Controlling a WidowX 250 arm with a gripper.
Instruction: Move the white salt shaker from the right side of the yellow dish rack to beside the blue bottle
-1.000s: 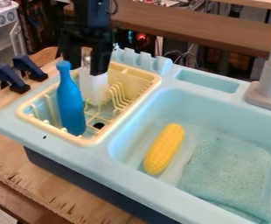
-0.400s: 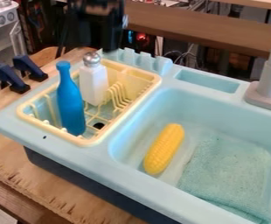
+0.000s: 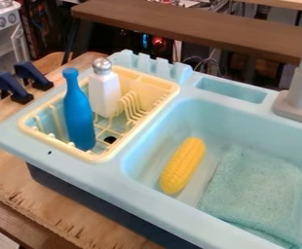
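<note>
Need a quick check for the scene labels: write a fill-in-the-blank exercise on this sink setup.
The bottle in the yellow rack is coloured ____.
The shaker beside it has a ____ body.
The yellow toy in the sink basin is an ear of ____.
In the picture, the cloth lies on its ____ side.

Missing words: blue; white; corn; right.
</note>
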